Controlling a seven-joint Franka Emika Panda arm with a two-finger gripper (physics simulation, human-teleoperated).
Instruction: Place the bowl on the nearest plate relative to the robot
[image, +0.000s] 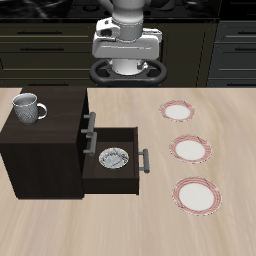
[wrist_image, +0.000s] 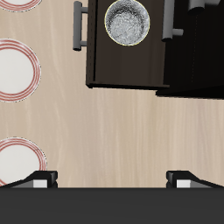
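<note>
Lower right of the frame, closest to the table's (image: 120, 225) front edge: a striped-rim front plate (image: 197, 196), bare. Just behind, left of centre: an open drawer (image: 118, 160) pulled out of a dark cabinet (image: 45, 150), with the bowl (image: 116, 158) lying upright inside it, well apart from all plates. Right of the drawer, a middle plate (image: 190, 150), bare too. Upper left, atop the cabinet: a grey mug (image: 28, 108). Farther back at right, nearest the robot's base: the plate (image: 178, 110), nothing on it. Top centre, high over the table's back: the gripper (wrist_image: 112, 180), jaws spread wide, holding nothing, fingertips (wrist_image: 39, 179) far from each other in the wrist view.
</note>
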